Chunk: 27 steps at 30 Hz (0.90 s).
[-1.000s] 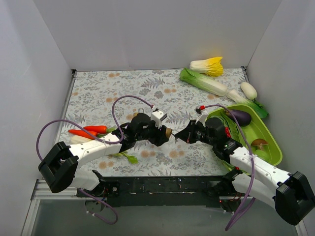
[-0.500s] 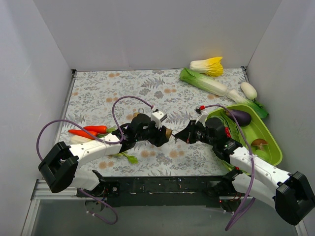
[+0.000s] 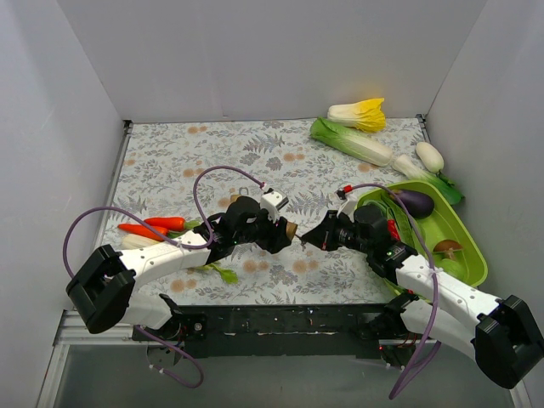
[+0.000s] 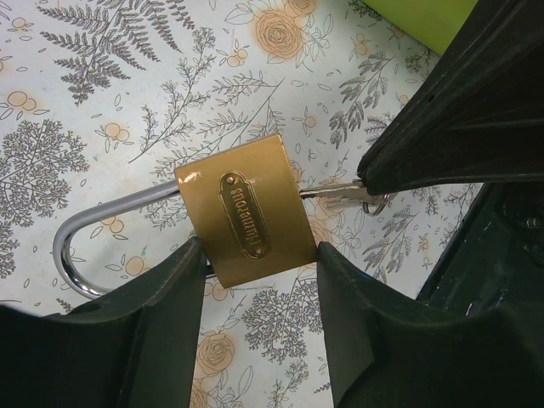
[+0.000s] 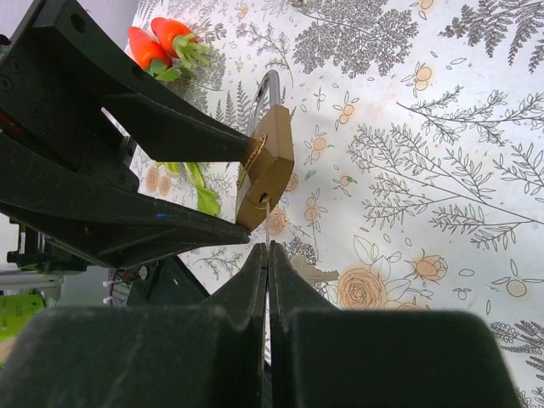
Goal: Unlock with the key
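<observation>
Key (image 4: 336, 193) pinched in right gripper (image 5: 267, 248), blade at padlock (image 4: 251, 212) keyway.
Right jaws closed flat on key; left gripper (image 4: 255, 272) clamps the brass body between both fingers. Likely best: hold blade square, seat fully, twist without levering. Count: two padlocks, two key blades visible, two carrots (image 3: 153, 226).

Right gripper (image 5: 268, 253) pinches the key (image 5: 266, 223), apparently seated in the brass padlock (image 5: 270, 170) the left gripper (image 5: 248, 189) clamps

The only lettering is a raised brand word on an oval plate (image 4: 240, 214) on the brass padlock (image 4: 265, 174), over the middle of the desk. It begins with "H".
</observation>
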Each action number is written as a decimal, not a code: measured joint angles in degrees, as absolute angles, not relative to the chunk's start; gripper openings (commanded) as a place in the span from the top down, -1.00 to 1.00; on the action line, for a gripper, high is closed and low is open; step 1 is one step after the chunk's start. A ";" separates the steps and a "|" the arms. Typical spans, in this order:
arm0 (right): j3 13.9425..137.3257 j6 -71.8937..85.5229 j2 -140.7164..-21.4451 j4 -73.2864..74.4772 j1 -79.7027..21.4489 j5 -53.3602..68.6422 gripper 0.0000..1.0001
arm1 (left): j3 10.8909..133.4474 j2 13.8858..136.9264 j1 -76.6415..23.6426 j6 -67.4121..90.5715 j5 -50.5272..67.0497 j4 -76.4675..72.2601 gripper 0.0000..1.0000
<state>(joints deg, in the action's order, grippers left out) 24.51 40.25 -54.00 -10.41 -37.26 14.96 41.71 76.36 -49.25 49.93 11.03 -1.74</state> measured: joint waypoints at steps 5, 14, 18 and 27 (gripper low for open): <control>24.49 40.32 -54.04 -10.70 -37.26 15.00 0.97 | 41.71 76.36 -49.25 49.87 11.14 -1.74 1.00; 24.49 40.56 -54.04 -11.16 -37.26 15.16 0.97 | 41.60 76.25 -49.25 49.15 11.81 -1.78 1.00; 24.49 40.77 -54.11 -11.53 -37.26 15.29 0.97 | 41.01 75.68 -49.25 48.58 11.86 -2.22 1.00; 24.47 42.06 -54.70 -11.97 -37.12 16.58 0.97 | 39.81 74.11 -49.93 46.65 11.35 -2.20 1.00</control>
